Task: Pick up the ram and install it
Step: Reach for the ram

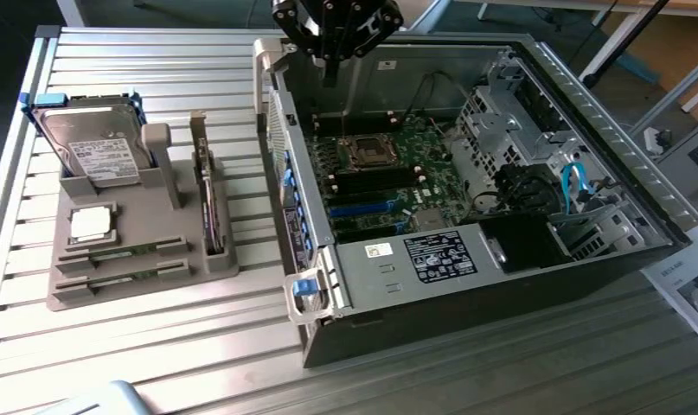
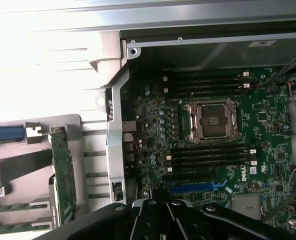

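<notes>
Two green ram sticks (image 1: 109,257) lie in the front slots of a grey holder (image 1: 164,268) on the exterior view's left; in the wrist view they (image 2: 3,207) sit at the holder's edge. My gripper (image 1: 329,79) hangs above the rear corner of the open computer case (image 1: 476,285), well away from the ram. Its fingers are shut with nothing between them. In the wrist view the gripper (image 2: 166,212) looks down on the motherboard (image 2: 267,150), whose black memory slots (image 2: 207,155) flank the bare processor socket (image 2: 211,120).
The holder also carries a silver hard drive (image 1: 95,156), a square processor chip (image 1: 92,223) and a green card standing on edge (image 1: 214,212). Blue cables (image 1: 573,186) and drive cages fill the case's far side. The slatted metal table (image 1: 152,363) runs around everything.
</notes>
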Motion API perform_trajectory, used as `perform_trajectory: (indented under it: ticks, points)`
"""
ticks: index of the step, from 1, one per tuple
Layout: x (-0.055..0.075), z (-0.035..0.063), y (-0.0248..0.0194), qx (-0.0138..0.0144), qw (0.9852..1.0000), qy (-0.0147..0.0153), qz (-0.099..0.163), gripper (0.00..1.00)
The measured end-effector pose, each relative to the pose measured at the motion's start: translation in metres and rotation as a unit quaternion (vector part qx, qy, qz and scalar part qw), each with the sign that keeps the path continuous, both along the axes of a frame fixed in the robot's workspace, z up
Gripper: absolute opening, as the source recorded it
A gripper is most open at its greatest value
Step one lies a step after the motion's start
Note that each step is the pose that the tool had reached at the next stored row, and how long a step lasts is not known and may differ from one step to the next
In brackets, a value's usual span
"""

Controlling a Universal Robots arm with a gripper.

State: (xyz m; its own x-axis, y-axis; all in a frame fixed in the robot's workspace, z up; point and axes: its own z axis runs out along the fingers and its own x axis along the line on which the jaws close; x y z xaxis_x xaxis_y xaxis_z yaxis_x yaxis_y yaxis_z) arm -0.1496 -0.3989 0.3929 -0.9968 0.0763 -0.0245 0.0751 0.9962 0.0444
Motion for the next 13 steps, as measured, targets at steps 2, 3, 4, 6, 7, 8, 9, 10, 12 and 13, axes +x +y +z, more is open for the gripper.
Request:
perform_trajectory:
  ticks: [2, 3, 4, 6, 7, 8, 9, 10, 12, 13]
  points:
    - [-0.005, -0.0001, 0.0, 0.0, 1.0, 0.0, 0.0, 0.1]
    - [-0.008, -0.0001, 0.0, 0.0, 1.0, 0.0, 0.0, 0.1]
    - [-0.01, -0.0001, 0.0, 0.0, 1.0, 0.0, 0.0, 0.1]
    - [-0.012, -0.0002, 0.0, 0.0, 1.0, 0.0, 0.0, 0.1]
    - [-0.014, -0.0002, 0.0, 0.0, 1.0, 0.0, 0.0, 0.1]
    - [-0.016, -0.0002, 0.0, 0.0, 1.0, 0.0, 0.0, 0.1]
    - [-0.018, -0.0002, 0.0, 0.0, 1.0, 0.0, 0.0, 0.1]
    - [-0.019, -0.0003, 0.0, 0.0, 1.0, 0.0, 0.0, 0.1]
    - [-0.024, -0.0003, 0.0, 0.0, 1.0, 0.0, 0.0, 0.1]
    - [-0.026, -0.0003, 0.0, 0.0, 1.0, 0.0, 0.0, 0.1]
